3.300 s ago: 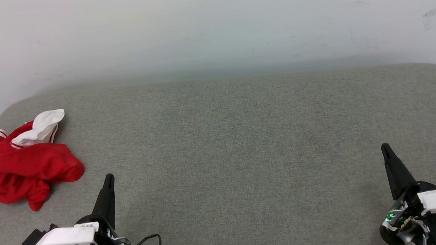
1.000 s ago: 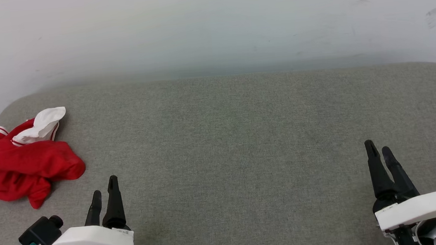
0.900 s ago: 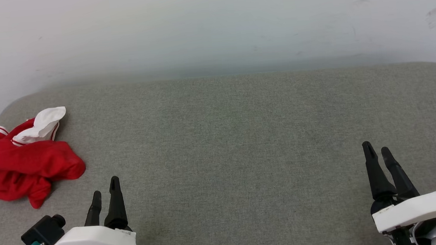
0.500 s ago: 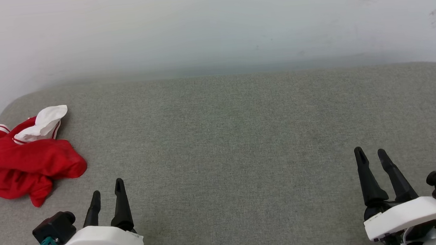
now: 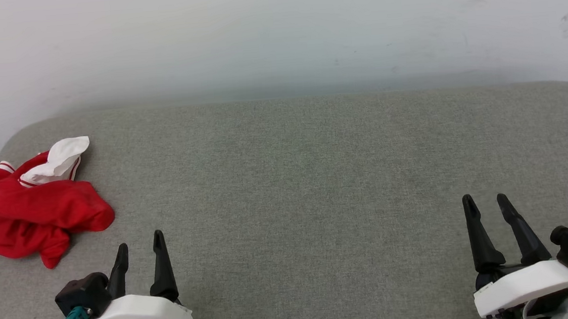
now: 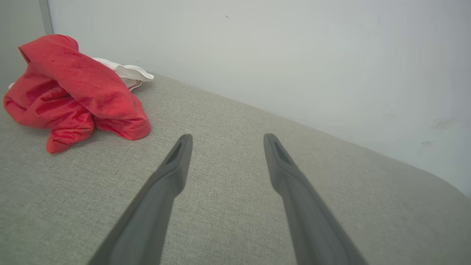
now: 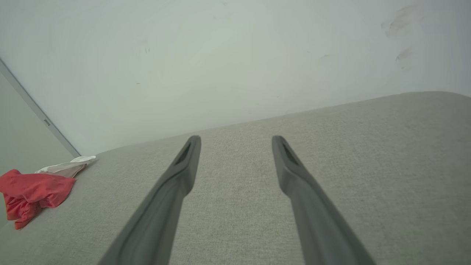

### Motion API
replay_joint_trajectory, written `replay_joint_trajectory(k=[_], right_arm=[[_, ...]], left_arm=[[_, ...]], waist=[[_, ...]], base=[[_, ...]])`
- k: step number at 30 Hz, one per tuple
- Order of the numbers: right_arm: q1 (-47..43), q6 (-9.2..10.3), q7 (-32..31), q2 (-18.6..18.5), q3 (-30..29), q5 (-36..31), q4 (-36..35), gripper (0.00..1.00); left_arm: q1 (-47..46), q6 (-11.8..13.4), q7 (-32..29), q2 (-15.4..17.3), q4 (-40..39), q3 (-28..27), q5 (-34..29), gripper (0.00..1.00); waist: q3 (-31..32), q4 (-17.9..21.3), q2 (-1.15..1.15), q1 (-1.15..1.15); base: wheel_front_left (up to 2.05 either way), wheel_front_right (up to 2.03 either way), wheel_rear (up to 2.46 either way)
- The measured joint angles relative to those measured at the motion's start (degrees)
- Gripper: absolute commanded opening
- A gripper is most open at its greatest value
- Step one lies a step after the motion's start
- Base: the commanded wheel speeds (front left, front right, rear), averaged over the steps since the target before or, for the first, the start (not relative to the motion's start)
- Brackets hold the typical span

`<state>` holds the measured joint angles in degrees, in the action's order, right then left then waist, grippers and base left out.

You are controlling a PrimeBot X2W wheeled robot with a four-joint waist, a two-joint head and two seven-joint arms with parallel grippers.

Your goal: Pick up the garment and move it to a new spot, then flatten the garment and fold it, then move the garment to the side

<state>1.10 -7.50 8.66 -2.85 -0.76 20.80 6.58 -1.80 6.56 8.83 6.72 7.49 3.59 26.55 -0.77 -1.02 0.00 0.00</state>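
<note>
We see a crumpled red cloth garment point(image 5: 40, 219) with slight sheen. The grey padded surface point(image 5: 290, 179) is rough woven fabric, and the pale wall point(image 5: 273, 28) looks smooth, matt.

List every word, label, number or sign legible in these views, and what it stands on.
None can be read.
The crumpled red jersey garment with white parts shows no lettering on its visible folds.
A small grey mark on the wall edge is too small to read.
</note>
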Motion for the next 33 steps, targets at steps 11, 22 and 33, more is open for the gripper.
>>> replay_joint_trajectory(k=[11,22,33], right_arm=[[-0.26,0.0,1.64,-0.01,-0.76,-4.79,0.14,1.0],[-0.85,0.0,2.97,-0.01,-1.21,-8.25,-0.22,1.0],[-1.44,0.0,4.31,-0.02,-1.32,-11.6,-0.67,1.0]], left_arm=[[0.4,0.24,1.46,0.04,-1.0,0.82,-5.59,1.0],[1.38,0.0,2.94,-0.21,-1.91,0.68,-10.82,1.0],[2.37,-0.85,4.1,-1.05,-2.43,-0.19,-15.8,1.0]], waist=[[-0.05,-0.08,0.0,0.0],[0.21,-0.07,0.0,0.0],[0.5,-0.31,0.0,0.0]], base=[[0.0,0.0,0.0],[0.0,0.0,0.0],[0.0,0.0,0.0]])
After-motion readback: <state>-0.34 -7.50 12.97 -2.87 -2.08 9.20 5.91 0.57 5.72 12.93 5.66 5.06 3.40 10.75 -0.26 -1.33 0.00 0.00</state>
